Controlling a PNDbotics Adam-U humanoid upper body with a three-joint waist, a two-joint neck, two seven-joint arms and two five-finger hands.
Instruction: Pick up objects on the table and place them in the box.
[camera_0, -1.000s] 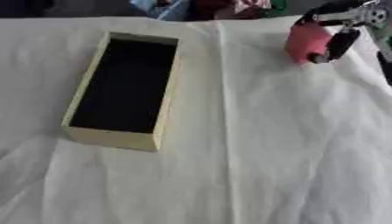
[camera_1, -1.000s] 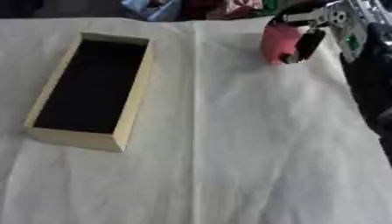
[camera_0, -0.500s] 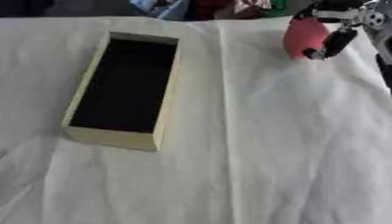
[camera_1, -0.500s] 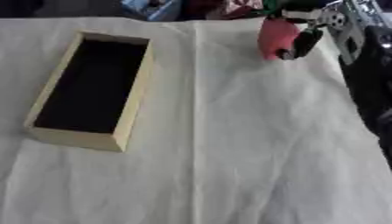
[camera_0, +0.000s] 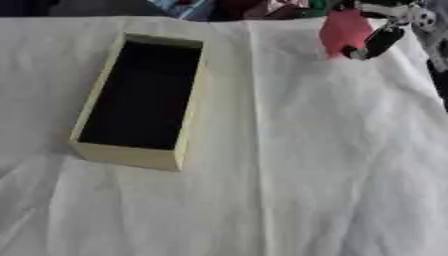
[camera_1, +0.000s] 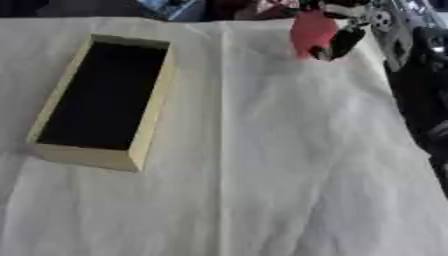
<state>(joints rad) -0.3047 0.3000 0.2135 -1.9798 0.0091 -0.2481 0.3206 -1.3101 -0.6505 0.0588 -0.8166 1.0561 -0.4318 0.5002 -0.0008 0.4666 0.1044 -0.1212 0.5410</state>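
Right hand (camera_0: 378, 31) is clenched on a red object (camera_0: 343, 31) at the far right edge of the surface (camera_0: 332, 165). The box (camera_0: 140, 100) sits open far left — lots of bare cloth between them.

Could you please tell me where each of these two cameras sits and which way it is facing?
Left eye view: in the robot's head, looking down at the white cloth and box; the right hand shows top right, curled on a red object.
Right eye view: same head, set slightly to the right; more of the dark right arm shows along its right edge.
Shared: box, cloth, hand and red object; no left hand.
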